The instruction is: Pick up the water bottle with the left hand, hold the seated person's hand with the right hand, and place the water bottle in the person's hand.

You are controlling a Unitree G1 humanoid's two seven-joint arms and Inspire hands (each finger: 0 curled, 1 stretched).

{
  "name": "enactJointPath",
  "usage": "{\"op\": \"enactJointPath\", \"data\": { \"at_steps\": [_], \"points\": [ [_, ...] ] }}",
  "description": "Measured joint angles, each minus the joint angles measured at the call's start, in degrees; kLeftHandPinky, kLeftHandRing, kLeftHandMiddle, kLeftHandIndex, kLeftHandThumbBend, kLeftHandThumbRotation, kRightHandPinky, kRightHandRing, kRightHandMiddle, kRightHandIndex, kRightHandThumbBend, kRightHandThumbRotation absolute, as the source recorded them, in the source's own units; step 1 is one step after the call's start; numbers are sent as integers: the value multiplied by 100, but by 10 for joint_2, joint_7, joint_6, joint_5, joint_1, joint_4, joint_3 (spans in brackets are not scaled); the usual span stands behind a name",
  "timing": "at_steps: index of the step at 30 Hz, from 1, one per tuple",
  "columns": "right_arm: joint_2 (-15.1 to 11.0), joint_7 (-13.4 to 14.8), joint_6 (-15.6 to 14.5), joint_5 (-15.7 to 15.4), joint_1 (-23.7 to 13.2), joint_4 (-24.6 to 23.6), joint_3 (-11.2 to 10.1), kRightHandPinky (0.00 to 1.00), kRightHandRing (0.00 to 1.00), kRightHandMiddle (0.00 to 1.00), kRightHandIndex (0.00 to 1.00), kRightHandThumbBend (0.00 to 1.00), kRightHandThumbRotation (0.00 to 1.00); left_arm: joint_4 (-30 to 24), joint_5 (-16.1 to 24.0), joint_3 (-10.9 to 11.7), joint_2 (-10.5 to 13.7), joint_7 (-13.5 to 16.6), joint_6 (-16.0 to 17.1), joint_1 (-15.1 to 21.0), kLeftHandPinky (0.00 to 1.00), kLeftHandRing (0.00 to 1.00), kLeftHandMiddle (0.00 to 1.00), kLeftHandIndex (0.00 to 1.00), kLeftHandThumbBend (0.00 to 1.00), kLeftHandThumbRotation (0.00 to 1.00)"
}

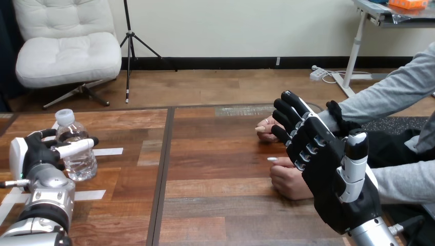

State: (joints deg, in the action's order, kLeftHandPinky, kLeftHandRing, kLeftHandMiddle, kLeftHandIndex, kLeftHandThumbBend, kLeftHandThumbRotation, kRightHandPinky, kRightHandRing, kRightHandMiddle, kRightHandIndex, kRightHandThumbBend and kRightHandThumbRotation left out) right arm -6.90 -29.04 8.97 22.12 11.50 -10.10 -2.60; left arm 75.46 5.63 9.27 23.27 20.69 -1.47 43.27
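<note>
One water bottle (78, 154) in left hand (35, 154); right hand (328, 171) outstretched; person's two hands (288, 182).

No legible txt or nos., incl. on water bottle (82, 163).

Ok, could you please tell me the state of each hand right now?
Left hand: opening around the water bottle.
Right hand: open, near the person's hands, holding nothing.

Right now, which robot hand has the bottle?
The left hand: its fingers curl round the bottle. The right hand holds nothing, its fingers straight, raised in front of the person's hands.
</note>
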Motion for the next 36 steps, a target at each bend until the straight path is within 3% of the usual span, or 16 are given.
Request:
{"op": "enactJointPath", "data": {
  "at_steps": [18,36],
  "points": [
    [0,1,0,0,0,0,0,100,99,96,95,100,100,0,-2,3,0,-40,-8,1,75,84,88,89,91,10],
    [0,1,0,0,0,0,0,99,99,96,95,99,100,0,-1,2,0,-61,-12,6,79,87,90,90,91,9]
  ]
}}
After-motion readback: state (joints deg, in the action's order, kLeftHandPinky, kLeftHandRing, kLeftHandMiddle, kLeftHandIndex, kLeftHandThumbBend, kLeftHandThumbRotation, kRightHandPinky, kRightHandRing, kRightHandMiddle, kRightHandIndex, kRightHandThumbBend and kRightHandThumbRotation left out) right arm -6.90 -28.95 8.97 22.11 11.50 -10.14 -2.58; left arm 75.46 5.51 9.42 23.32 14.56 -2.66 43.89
